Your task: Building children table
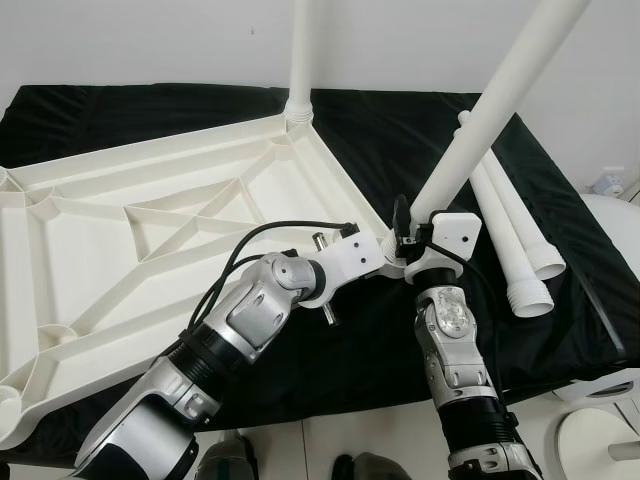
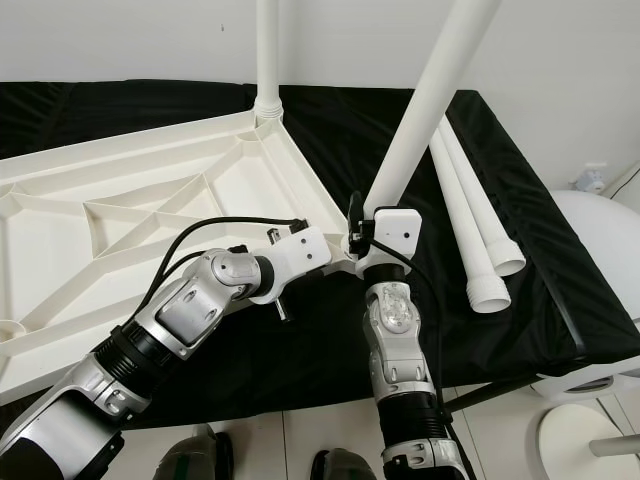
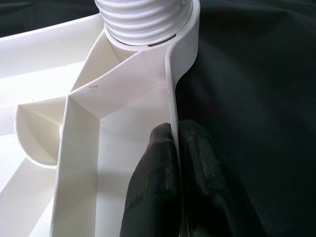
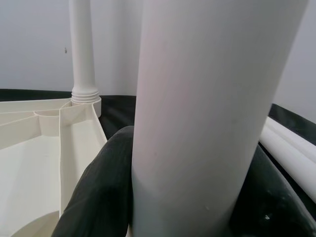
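Tabletop [image 1: 120,240]: we log one white plastic top, lying underside up on the black-covered surface [image 1: 560,300], its ribs showing; it takes up the left and middle of the head views.

Fitted leg [image 1: 301,60]: one white tube standing upright in the far corner socket of the tabletop, its threaded collar seated there.

Left claw [image 3: 174,143]: we find its two black fingers closed together on the thin near rim of the tabletop, one finger inside the wall and one outside, short of the near corner. The left arm reaches forward and across from the lower left, elbow bent, wrist turned inward.

Near corner socket: we cannot see it; the two wrists cover it. We judge it lies just beside both claws, between them.

Held leg [image 1: 500,90]: one white tube clamped in the right claw [image 4: 192,197] near its lower end. Its long axis leans up and away to the right, well off vertical. Its lower end sits at the tabletop's near right corner.

Right arm: forearm rising almost straight from below, wrist just beside the left wrist.

Coming move, our judgement: the right arm is nearer; the leg must tip upright over the socket and seat, while the left claw steadies the rim.

Spare legs [image 1: 520,240]: two white tubes lying side by side on the cloth, right of the held leg, threaded ends toward us.
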`<state>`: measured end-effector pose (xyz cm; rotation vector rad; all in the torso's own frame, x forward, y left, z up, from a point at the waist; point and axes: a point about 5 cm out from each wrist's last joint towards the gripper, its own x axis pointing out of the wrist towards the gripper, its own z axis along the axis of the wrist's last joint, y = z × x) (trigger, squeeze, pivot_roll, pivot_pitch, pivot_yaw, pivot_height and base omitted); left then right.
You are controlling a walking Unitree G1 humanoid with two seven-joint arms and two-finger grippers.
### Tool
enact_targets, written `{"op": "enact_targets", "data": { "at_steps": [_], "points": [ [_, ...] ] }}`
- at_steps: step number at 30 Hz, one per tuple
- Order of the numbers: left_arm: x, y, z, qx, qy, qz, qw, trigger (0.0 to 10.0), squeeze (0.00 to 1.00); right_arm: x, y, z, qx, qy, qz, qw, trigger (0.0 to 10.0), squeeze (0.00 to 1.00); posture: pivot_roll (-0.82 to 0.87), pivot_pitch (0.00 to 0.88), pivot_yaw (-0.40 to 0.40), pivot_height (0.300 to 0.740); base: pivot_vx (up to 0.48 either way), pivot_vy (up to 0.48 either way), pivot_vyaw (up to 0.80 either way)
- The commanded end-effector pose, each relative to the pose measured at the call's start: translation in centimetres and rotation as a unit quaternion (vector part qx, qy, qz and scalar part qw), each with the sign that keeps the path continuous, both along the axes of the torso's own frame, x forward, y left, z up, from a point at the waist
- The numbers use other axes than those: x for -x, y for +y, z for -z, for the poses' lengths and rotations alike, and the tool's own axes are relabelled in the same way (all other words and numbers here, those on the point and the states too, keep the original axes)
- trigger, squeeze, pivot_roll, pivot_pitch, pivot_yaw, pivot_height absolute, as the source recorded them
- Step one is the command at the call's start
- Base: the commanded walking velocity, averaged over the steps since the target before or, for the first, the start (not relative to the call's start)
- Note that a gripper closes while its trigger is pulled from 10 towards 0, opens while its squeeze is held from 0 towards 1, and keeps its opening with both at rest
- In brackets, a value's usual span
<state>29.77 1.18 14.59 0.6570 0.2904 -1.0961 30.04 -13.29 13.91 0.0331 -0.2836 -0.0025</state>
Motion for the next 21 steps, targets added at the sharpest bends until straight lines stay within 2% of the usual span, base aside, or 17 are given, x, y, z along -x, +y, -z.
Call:
{"op": "enact_targets", "data": {
  "at_steps": [1,7,8,15,16,17,21],
  "points": [
    [0.3,-0.8,-1.1,0.010,-0.021,0.018,1.000,10.0,0.00,0.8,-0.1,3.8,-0.001,0.096,0.006,0.995,10.0,0.00,-0.01,0.086,-0.039,0.740,0.000,0.000,0.00],
    [0.3,-0.8,-1.1,0.010,-0.021,0.017,1.000,10.0,0.00,0.7,-0.6,3.5,0.001,0.090,0.009,0.996,10.0,0.00,-0.02,0.090,-0.037,0.740,0.000,0.000,0.00],
    [0.3,-0.9,-1.1,0.011,-0.020,0.017,1.000,10.0,0.00,0.6,-0.8,3.3,-0.002,0.086,0.006,0.996,10.0,1.00,-0.02,0.091,-0.038,0.740,0.000,0.000,0.00],
    [0.3,-1.0,-1.1,0.012,-0.020,0.019,1.000,10.0,0.00,0.4,-1.6,2.8,0.006,0.077,0.015,0.997,10.0,1.00,-0.02,0.092,-0.037,0.740,0.000,0.000,0.00],
    [0.3,-1.0,-1.1,0.013,-0.020,0.019,1.000,10.0,0.00,0.3,-1.7,2.7,0.008,0.074,0.015,0.997,10.0,0.39,-0.02,0.092,-0.038,0.740,0.000,0.000,0.00],
    [0.3,-1.0,-1.1,0.013,-0.020,0.019,1.000,10.0,0.00,0.2,-1.8,2.5,0.012,0.070,0.014,0.997,10.0,0.00,-0.02,0.092,-0.038,0.740,0.000,0.000,0.00],
    [0.3,-1.0,-1.1,0.014,-0.020,0.019,1.000,10.0,0.00,0.1,-1.7,2.2,0.010,0.064,0.003,0.998,10.0,0.00,-0.02,0.090,-0.039,0.740,0.000,0.000,0.00]
  ]
}}
